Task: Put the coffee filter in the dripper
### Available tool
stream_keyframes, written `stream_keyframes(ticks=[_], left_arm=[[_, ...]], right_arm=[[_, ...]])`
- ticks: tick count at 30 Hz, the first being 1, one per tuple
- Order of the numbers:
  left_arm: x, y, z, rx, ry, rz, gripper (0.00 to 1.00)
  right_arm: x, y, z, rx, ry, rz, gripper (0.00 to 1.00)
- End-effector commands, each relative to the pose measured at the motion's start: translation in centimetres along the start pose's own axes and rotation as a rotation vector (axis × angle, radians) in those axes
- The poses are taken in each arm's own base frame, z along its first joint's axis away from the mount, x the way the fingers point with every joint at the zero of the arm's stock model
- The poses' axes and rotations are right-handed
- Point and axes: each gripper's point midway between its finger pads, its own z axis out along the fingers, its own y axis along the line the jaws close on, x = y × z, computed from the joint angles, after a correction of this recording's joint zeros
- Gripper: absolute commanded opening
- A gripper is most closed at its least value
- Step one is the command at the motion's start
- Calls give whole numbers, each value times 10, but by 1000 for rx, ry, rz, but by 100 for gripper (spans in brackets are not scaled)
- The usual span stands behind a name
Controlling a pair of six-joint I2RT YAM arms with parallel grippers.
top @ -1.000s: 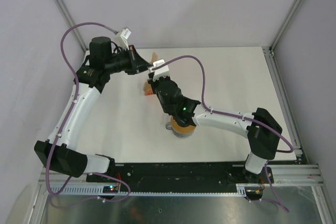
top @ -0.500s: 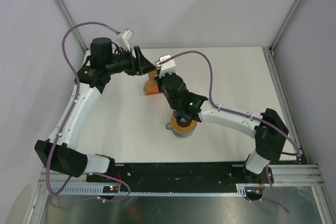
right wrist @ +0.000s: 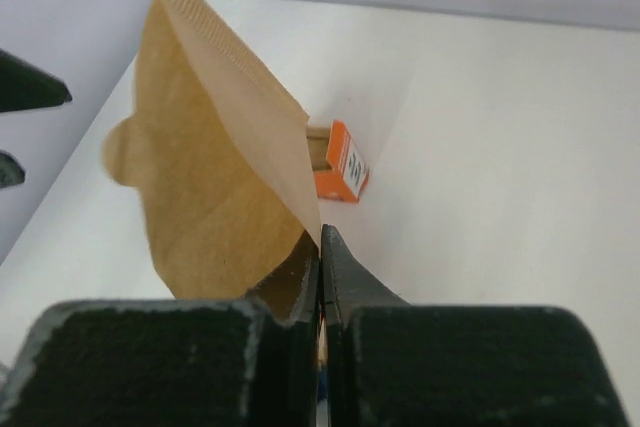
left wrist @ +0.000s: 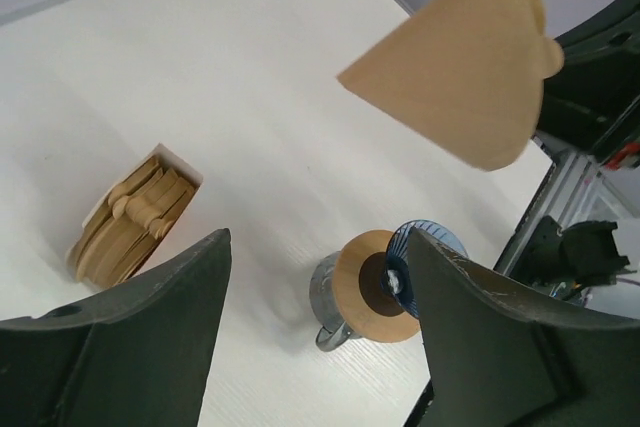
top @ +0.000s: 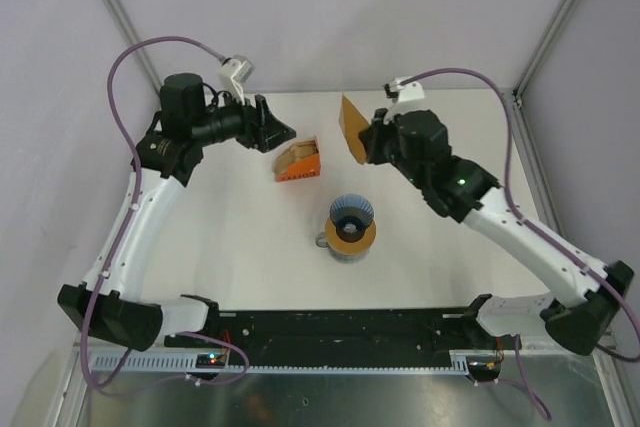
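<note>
The coffee filter (top: 351, 127), a tan paper fan, hangs in the air over the back of the table, pinched at one edge by my shut right gripper (top: 366, 143). In the right wrist view the coffee filter (right wrist: 205, 177) spreads up and left from the closed gripper (right wrist: 320, 239). The blue ribbed dripper (top: 352, 211) sits at the tan ring top of a grey cup (top: 349, 240) mid-table, nearer and left of the filter. My left gripper (top: 279, 127) is open and empty at the back left. Its wrist view shows the filter (left wrist: 460, 77) and the dripper (left wrist: 404, 242).
A small orange box (top: 299, 161) holding more tan filters lies between the two grippers, behind the cup; it shows as the box (left wrist: 135, 219) and the box (right wrist: 340, 165) in the wrist views. Frame posts and grey walls close in the table's back corners.
My right arm has drawn a filter out of the orange box and swung up and to the back right with it. My left gripper has opened.
</note>
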Motion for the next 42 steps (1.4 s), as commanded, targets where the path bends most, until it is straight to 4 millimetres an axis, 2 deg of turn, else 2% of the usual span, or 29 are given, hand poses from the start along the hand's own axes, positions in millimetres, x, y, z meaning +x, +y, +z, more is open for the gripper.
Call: stream_keyframes(ticks=[1,2,7,14,18,22,26,28,31,38,42], left_arm=[[-16,-29,-19,88,-45,250,75],[-12,-29,-20,93,-36,288,75],[12,-38,-26,146,39,564,74],[43,-53,-35,248,185,848,75],[49,-77,-40,319,198,1054,75],[47,-119,-47,444,130,1244,78],[75,-155,-44,591,121,1433,84],[87,-166,-39,652,125,1479,87],[92,-172,-29,695,132,1495,88],[109,-165,-4,736,198,1515,86],[112,-164,9,748,218,1503,82]], right_arm=[[1,-4,-53,-55,142,57,0],[0,-4,-61,-60,165,58,0],[26,-3,-95,-57,392,31,0],[65,15,-118,-50,628,-88,0],[70,11,-120,-10,656,-118,0],[78,17,-121,-39,687,-134,0],[85,19,-118,-57,707,-151,0],[88,19,-115,-63,716,-154,0],[93,21,-111,-85,720,-147,0],[98,27,-106,-124,736,-147,0],[103,28,-105,-133,750,-153,0]])
